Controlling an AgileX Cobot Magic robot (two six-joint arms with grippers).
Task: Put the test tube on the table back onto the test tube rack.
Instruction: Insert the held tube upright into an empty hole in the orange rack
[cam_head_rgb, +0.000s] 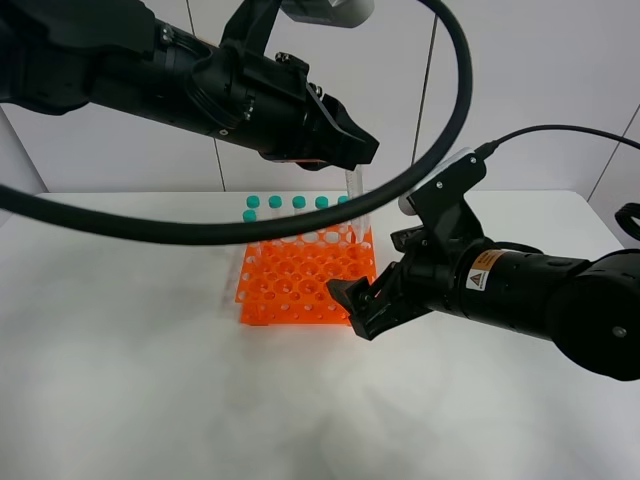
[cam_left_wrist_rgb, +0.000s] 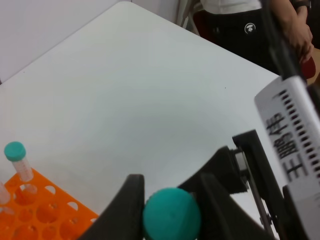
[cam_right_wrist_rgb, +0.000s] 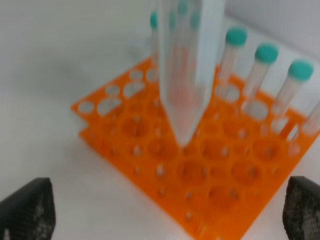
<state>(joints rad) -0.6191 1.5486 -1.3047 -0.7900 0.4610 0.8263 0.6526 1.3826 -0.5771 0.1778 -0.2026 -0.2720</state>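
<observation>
My left gripper (cam_head_rgb: 345, 150) is shut on the test tube (cam_head_rgb: 355, 200) and holds it upright by its teal cap (cam_left_wrist_rgb: 171, 216). The tube hangs above the back right part of the orange test tube rack (cam_head_rgb: 305, 275). In the right wrist view the tube (cam_right_wrist_rgb: 187, 75) points tip-down over the rack's holes (cam_right_wrist_rgb: 200, 170), with the tip just above them. My right gripper (cam_head_rgb: 360, 305) is open and empty at the rack's front right corner, well above the white table (cam_head_rgb: 120, 380). Its fingers (cam_right_wrist_rgb: 27, 210) stand wide apart.
Several other teal-capped tubes (cam_head_rgb: 298, 203) stand in the rack's back row, and they also show in the right wrist view (cam_right_wrist_rgb: 265, 70). A thick black cable (cam_head_rgb: 440, 130) arcs over the rack. A person (cam_left_wrist_rgb: 250, 25) stands off to the side of the table.
</observation>
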